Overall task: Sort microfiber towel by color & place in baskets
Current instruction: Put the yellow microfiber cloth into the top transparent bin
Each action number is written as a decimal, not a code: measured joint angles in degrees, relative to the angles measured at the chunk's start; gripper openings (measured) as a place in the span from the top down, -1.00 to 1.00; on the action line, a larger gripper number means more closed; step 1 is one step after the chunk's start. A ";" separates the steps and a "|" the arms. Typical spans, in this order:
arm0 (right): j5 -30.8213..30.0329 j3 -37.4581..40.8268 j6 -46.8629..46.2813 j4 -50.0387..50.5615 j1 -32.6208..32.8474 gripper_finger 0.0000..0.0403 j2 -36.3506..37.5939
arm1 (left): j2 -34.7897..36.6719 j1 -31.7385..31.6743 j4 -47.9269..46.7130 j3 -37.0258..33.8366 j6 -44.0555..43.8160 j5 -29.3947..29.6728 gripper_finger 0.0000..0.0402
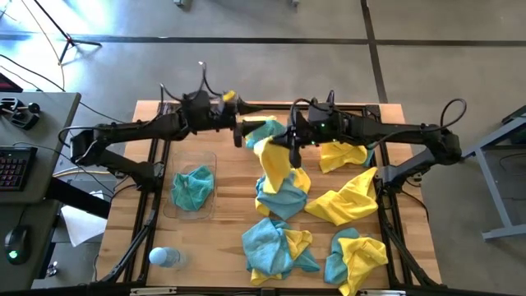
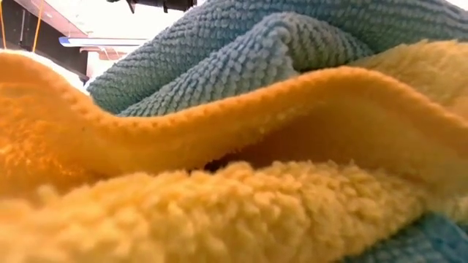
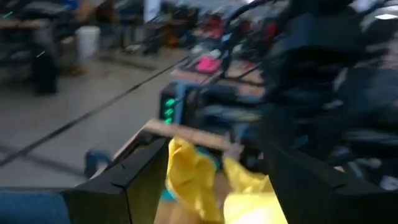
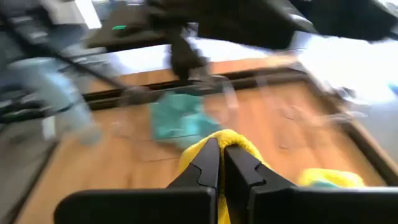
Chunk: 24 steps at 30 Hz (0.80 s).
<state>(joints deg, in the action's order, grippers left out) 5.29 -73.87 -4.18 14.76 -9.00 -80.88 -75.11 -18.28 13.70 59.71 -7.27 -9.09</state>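
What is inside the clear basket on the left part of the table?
Inside the clear basket lies one crumpled teal towel. No yellow towel shows there. Whether another cloth lies beneath the teal one cannot be seen; it covers that spot.

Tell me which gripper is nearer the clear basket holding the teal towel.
Left. The left gripper hangs open just beyond the basket toward the table's middle; the right gripper, shut on a yellow towel, is farther off.

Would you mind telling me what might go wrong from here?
The right gripper pinches only a corner of the hanging yellow towel, so it may slip. Its tail reaches the pile and could drag a teal towel. The open left gripper sits very close, so the arms might collide.
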 joint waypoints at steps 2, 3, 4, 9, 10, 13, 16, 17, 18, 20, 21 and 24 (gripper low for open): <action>-2.22 0.00 -0.15 -1.72 -0.46 1.00 0.00 | 0.25 -0.77 1.09 0.01 0.90 -5.22 -0.26; -2.33 0.00 0.13 -3.37 -0.66 1.00 0.00 | 0.26 -0.90 0.85 0.01 1.27 -6.93 -0.26; -2.31 0.00 0.34 -5.16 -0.81 1.00 0.00 | 0.19 -0.90 0.13 0.01 1.44 -8.01 -0.26; -1.74 -0.02 1.91 -12.53 -1.13 1.00 0.00 | -1.27 0.22 -1.90 0.01 1.53 -8.51 -0.26; -1.62 -0.02 2.45 -13.36 -1.13 1.00 0.00 | -1.61 0.46 -2.04 -0.01 1.53 -8.49 -0.26; -0.54 -0.02 3.31 -15.44 -1.15 1.00 0.00 | -2.49 0.76 -3.07 0.01 1.54 -8.27 -0.26; -0.48 -0.02 4.54 -16.36 -1.13 1.00 0.00 | -3.23 0.75 -5.44 0.01 1.53 -7.29 -0.24; -0.52 -0.02 4.63 -16.79 -1.13 1.00 0.00 | -3.37 0.75 -6.61 0.01 1.52 -6.96 -0.23; -0.70 -0.02 4.65 -17.30 -1.13 1.00 0.00 | -3.55 0.77 -7.78 0.01 1.49 -6.76 -0.20; -1.75 -0.02 4.65 -17.55 -1.15 1.00 0.00 | -3.78 1.01 -10.64 0.01 1.07 -5.96 -0.12; -2.56 -0.02 4.30 -17.31 -1.15 1.00 0.00 | -3.81 1.11 -11.69 -0.01 1.03 -5.28 -0.06; -4.31 -0.02 3.21 -15.96 -1.16 0.98 0.00 | -3.51 1.12 -12.93 -0.01 1.78 -2.96 0.21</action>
<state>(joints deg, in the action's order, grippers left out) 0.98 -73.89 -0.97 -1.19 -10.16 -80.88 -78.62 -17.17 0.76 59.70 -5.48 -12.05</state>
